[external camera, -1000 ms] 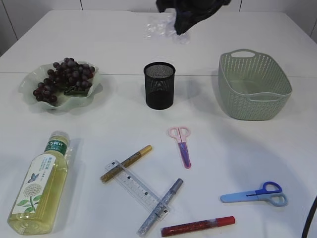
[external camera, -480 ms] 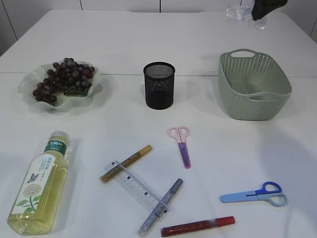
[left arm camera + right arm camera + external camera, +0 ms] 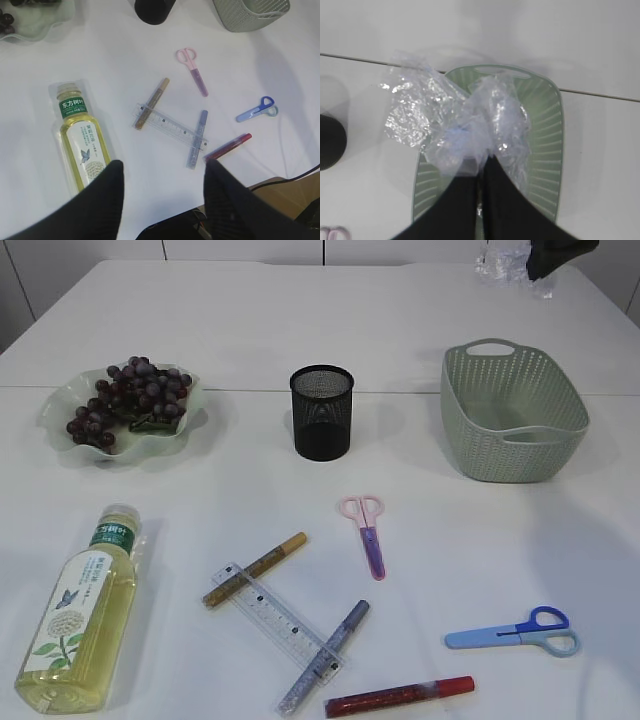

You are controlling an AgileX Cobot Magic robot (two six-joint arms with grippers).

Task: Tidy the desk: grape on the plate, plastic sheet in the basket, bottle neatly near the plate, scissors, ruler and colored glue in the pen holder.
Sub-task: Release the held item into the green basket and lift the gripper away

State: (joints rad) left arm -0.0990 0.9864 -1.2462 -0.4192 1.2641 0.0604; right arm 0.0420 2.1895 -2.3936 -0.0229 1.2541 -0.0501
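Exterior view: the right tool (image 3: 548, 262) sits at the 1 o'clock edge of the frame, its fingers pressed together on the crumpled clear plastic sheet (image 3: 503, 262), which hangs in the air above and behind the green basket (image 3: 515, 412). In the right wrist view the two dark fingers (image 3: 454, 205) meet on the sheet's lower edge, and the film fans out toward 12 o'clock over the basket's open interior (image 3: 542, 150).

The white worktop (image 3: 240, 325) carries the remaining items. The grape bunch (image 3: 130, 395) lies on the wavy green plate (image 3: 60, 415) at 9 o'clock. The black mesh pen holder (image 3: 322, 412) stands upright near centre, well apart from the basket at 3 o'clock. The tea bottle (image 3: 80, 615) lies on its side at 7 o'clock, cap toward the plate. The pink scissors (image 3: 367, 532) lie just below centre; the blue scissors (image 3: 515, 632) lie at 4 o'clock. At 6 o'clock the clear ruler (image 3: 280, 625) lies across the gold glitter glue pen (image 3: 255, 569) and the silver glitter glue pen (image 3: 325, 656); the red glitter glue pen (image 3: 400, 696) lies near the bottom edge.

Left wrist view: the left tool (image 3: 162, 192) is spread, holds nothing, and hovers high over the bottle and ruler.
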